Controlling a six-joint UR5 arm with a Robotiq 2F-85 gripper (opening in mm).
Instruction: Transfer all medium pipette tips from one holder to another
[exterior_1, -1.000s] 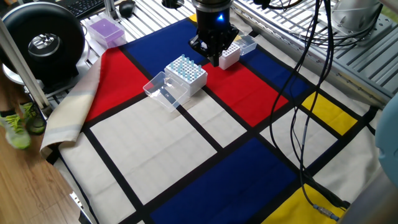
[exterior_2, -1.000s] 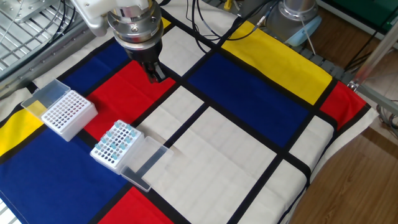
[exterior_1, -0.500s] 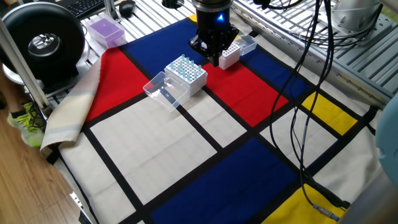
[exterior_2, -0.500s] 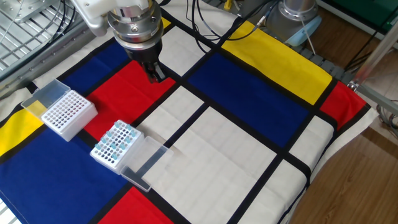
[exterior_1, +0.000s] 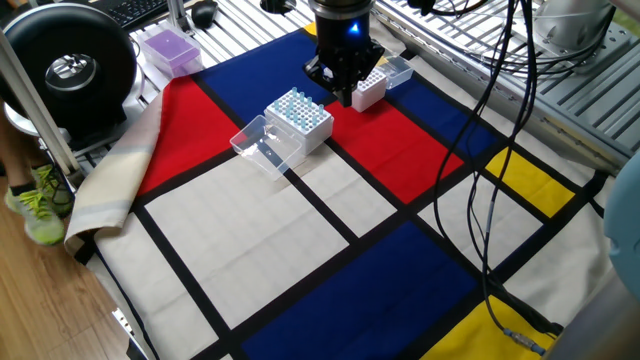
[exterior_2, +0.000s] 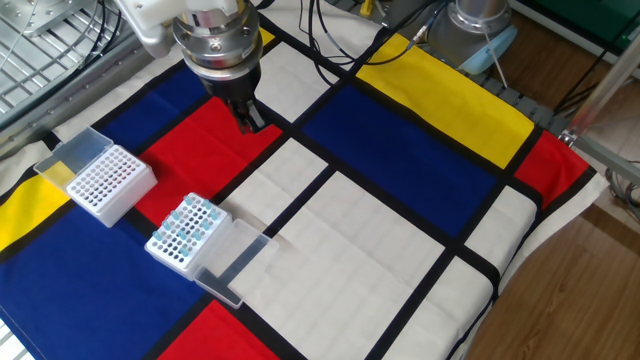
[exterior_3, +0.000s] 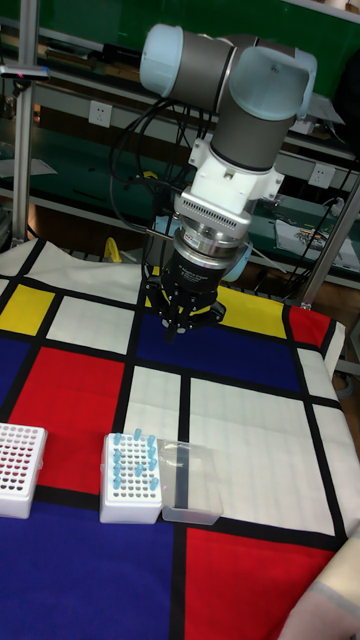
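Bright, even overhead light on my table, colours vivid on the cloth (exterior_2: 400, 150). Shadows are soft and short under the rack (exterior_1: 298, 120). Focus is sharp mid-frame; the tall view looks slightly grainy, its background shelves dimmer.

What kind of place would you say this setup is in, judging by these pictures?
Probably a robotics lab. A UR5 arm works over a table draped in a colour-block cloth, with two white pipette tip racks on it. Metal shelving with wall sockets stands behind, and loose cables hang across.
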